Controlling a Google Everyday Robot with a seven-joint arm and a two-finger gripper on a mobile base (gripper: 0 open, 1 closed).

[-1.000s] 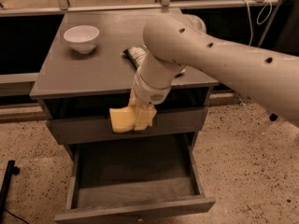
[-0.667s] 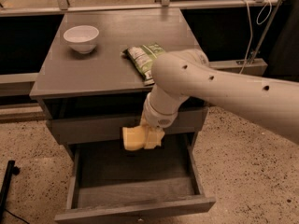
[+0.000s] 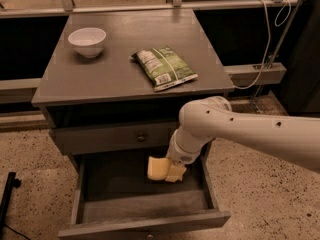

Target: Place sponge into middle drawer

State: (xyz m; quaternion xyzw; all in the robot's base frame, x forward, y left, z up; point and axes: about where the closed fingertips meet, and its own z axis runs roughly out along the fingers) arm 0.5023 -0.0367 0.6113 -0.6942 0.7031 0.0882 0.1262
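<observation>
The pale yellow sponge [image 3: 161, 169] hangs from my gripper [image 3: 173, 170], which is shut on it. The white arm comes in from the right and reaches down in front of the cabinet. The sponge is inside the opening of the pulled-out middle drawer [image 3: 140, 203], near its back right, just above or at its flat grey floor; I cannot tell whether it touches. The drawer is open toward me, with low side walls. The gripper's fingers are mostly hidden behind the wrist and the sponge.
A closed grey drawer front with a small dark knob [image 3: 141, 138] sits above the open drawer. On the cabinet top stand a white bowl [image 3: 87, 41] at back left and a green snack bag [image 3: 164, 67] in the middle. A white cable [image 3: 265, 59] hangs at right.
The arm has lowered and moved right, carrying the sponge from in front of the upper drawer front down into the open drawer. The snack bag is now uncovered.
</observation>
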